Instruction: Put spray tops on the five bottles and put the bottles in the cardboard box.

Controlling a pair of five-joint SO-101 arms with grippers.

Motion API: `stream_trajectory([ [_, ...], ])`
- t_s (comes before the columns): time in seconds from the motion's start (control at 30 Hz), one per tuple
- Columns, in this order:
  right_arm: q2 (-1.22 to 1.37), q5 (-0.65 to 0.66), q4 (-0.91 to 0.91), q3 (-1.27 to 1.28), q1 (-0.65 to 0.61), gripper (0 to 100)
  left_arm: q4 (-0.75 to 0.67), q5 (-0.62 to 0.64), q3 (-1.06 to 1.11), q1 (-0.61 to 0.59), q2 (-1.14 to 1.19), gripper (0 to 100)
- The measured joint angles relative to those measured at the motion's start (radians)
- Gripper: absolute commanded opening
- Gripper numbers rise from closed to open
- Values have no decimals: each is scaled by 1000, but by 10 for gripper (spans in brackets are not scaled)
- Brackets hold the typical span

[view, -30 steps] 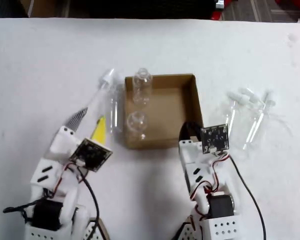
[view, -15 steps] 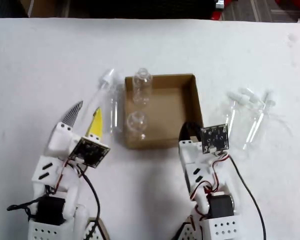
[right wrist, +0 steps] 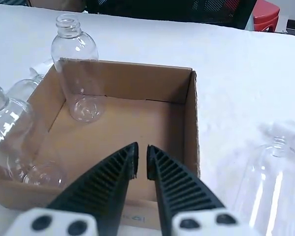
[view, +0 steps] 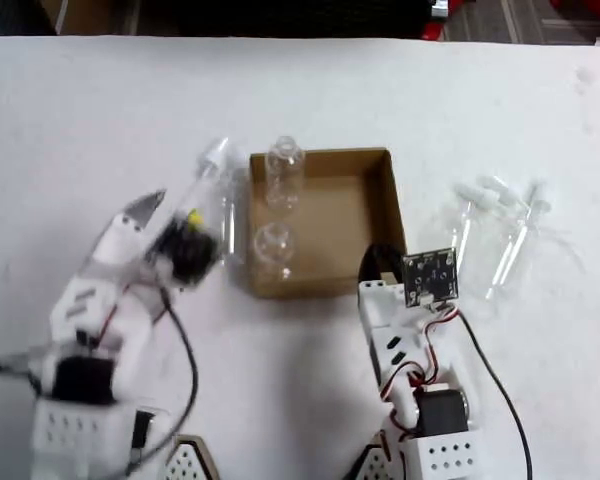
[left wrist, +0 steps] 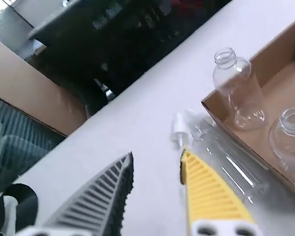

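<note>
From above, the left arm is a blur. Its own camera shows the left pincer (left wrist: pixel 157 155) partly open and empty, next to a lying bottle (left wrist: pixel 236 164) with a spray top (left wrist: pixel 178 131). The see-through bottles (view: pixel 490 235) on the white surface (view: pixel 80 100) right of the box (view: pixel 365 215) are too faint to count. Two topless bottles (view: pixel 284 172) stand in the box. Print on the box front is too small to read. The right pincer (right wrist: pixel 141 156) is almost closed, empty, over the box. The left arm has moved forward towards the lying bottle; the right arm stayed put.
</note>
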Motion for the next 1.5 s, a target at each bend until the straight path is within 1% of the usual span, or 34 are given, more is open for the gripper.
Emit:
stream_trajectory([
  [0.07,0,0,2,0,0,22,64,8,-138,0,189,150],
  [0.2,0,0,12,0,12,22,227,83,-456,2,522,150],
  [0.33,0,0,12,0,25,22,354,216,-744,0,809,150],
  [0.47,0,0,12,0,28,22,391,364,-947,0,1025,151],
  [0.63,0,0,12,0,26,22,391,493,-1088,2,1223,153],
  [0.7,0,0,12,0,26,22,391,517,-1129,2,1306,151],
  [0.87,0,0,12,0,26,22,400,534,-1269,-2,1531,151],
  [0.93,0,0,12,0,26,22,427,562,-1336,-8,1619,151],
  [1.1,0,0,12,0,26,22,512,706,-1524,-8,1798,154],
  [1.2,0,0,12,0,26,22,537,769,-1614,-11,1889,154],
  [1.5,0,0,12,0,26,22,546,792,-1780,-9,2087,155],
])
